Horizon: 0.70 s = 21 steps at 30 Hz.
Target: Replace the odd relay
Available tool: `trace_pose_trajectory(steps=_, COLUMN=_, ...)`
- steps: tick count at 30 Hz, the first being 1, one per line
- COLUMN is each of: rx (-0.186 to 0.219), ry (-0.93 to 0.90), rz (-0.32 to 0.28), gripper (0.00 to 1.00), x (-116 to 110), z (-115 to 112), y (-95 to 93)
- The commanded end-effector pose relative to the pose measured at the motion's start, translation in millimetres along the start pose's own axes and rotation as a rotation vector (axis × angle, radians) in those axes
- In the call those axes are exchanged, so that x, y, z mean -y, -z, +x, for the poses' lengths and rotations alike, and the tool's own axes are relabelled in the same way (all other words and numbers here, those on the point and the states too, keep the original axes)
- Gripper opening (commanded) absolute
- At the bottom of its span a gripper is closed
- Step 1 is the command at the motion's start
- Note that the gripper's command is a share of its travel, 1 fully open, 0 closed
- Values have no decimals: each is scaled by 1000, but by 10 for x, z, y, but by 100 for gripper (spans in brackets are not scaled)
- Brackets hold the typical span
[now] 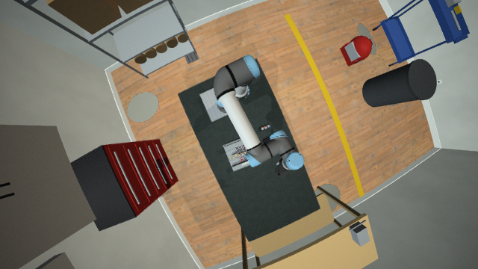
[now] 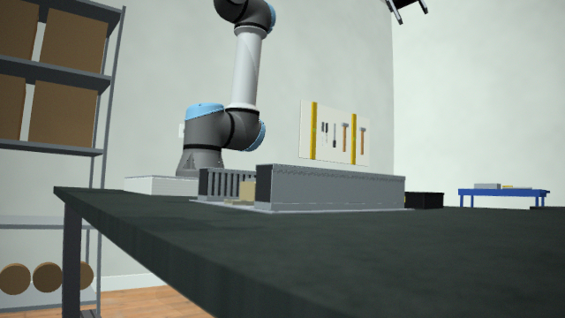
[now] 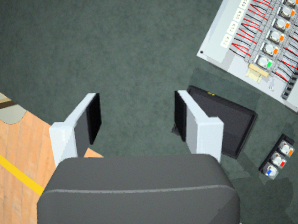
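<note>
My gripper (image 3: 137, 107) (image 2: 413, 17) is open and empty, high above the table. In the wrist view, the socket panel (image 3: 209, 52) at the upper right carries a row of relays. The end relay (image 3: 264, 63) has a green button; the other visible ones (image 3: 276, 37) have orange buttons. A black holder (image 3: 285, 137) (image 1: 261, 128) at the lower right has three spare relays: one with an orange button (image 3: 286, 148), one red (image 3: 278, 160), one blue (image 3: 270, 171). The black tray (image 3: 225, 117) (image 2: 424, 200) lies left of the holder, looks empty, and is partly hidden by the right finger.
The panel's tall grey wire duct (image 2: 331, 187) hides the relays in the exterior view. The arm covers part of the panel (image 1: 229, 151) in the top view. A light flat box (image 1: 209, 104) stands by the robot's base. The dark table's edge (image 3: 95, 152) passes below the gripper.
</note>
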State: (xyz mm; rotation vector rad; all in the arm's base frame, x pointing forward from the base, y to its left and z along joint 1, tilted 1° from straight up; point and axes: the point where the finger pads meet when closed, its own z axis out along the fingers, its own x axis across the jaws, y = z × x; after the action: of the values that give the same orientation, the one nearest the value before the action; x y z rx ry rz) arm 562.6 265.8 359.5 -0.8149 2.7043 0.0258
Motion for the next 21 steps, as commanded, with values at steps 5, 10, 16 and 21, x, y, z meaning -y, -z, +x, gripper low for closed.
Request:
trace_pose_trajectory(steps=5, rx=-3, ry=0, rz=-2, gripper=100, x=256, z=200, y=505)
trace_pose_trajectory(steps=10, rx=-3, ry=0, rz=-2, gripper=100, x=256, z=200, y=505)
trace_pose_trajectory(steps=16, rx=-3, ry=0, rz=-2, gripper=100, x=256, z=200, y=505)
trace_pose_trajectory(steps=21, rx=-2, ry=0, rz=-1, gripper=100, x=441, z=350, y=895)
